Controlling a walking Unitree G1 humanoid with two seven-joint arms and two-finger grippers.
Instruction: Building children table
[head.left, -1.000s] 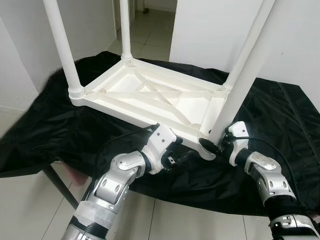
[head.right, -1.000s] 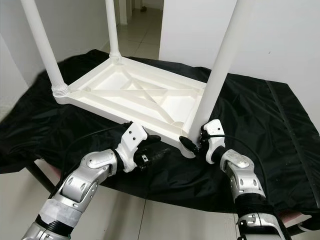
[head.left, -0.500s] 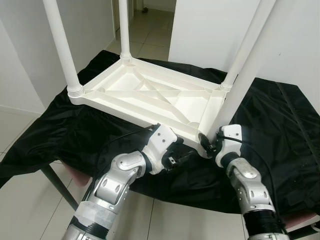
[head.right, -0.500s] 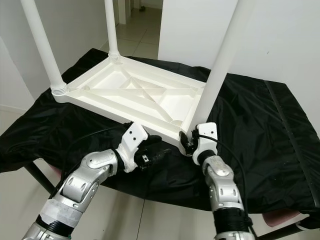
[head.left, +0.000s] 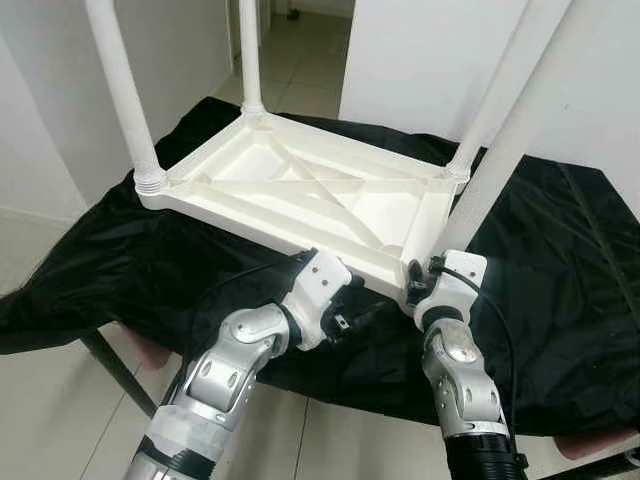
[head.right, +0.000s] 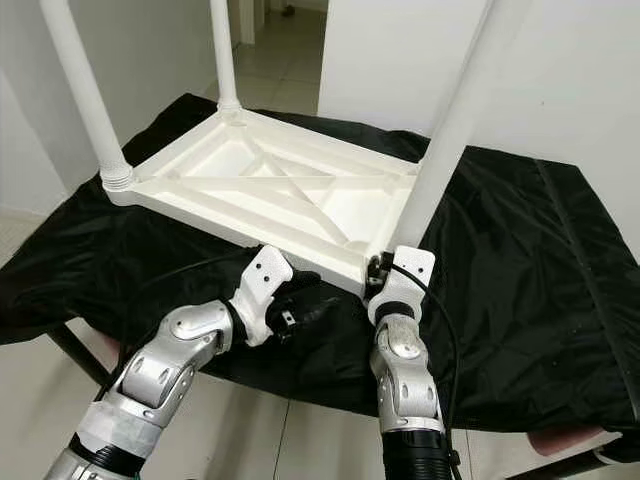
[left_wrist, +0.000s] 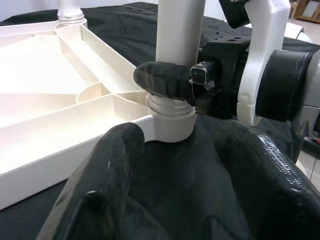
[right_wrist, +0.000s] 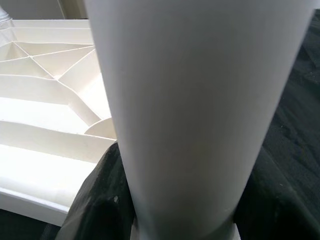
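over the last second the right gripper (left_wrist: 172, 82) had swung round the base of the near leg (head.left: 497, 160), its forearm moving from the outer right side to almost straight below the corner, while its black fingers (left_wrist: 165, 80) stayed clamped on the leg just above the threaded collar (left_wrist: 170, 107). that looked like a turn of the wrist, so the leg was probably being screwed down into its socket (left_wrist: 167, 127); how tightly it was seated could not be told.

the right jaws were pinching the white leg, one finger wrapped across its front in the left wrist view. the left gripper (left_wrist: 177, 165) had hardly moved: its two fingers were spread apart, holding nothing, low over the black cloth (head.left: 560, 290) just in front of that same corner, close to the socket but not touching it.

outward from there, the white plastic children's table (head.left: 300, 190) lay upside down on the cloth-covered surface, its ribbed underside facing up with diagonal braces crossing the middle. four round white legs rose from its corners, the near one leaning slightly. pale tiled floor (head.left: 50, 400) and white walls surrounded the work surface.
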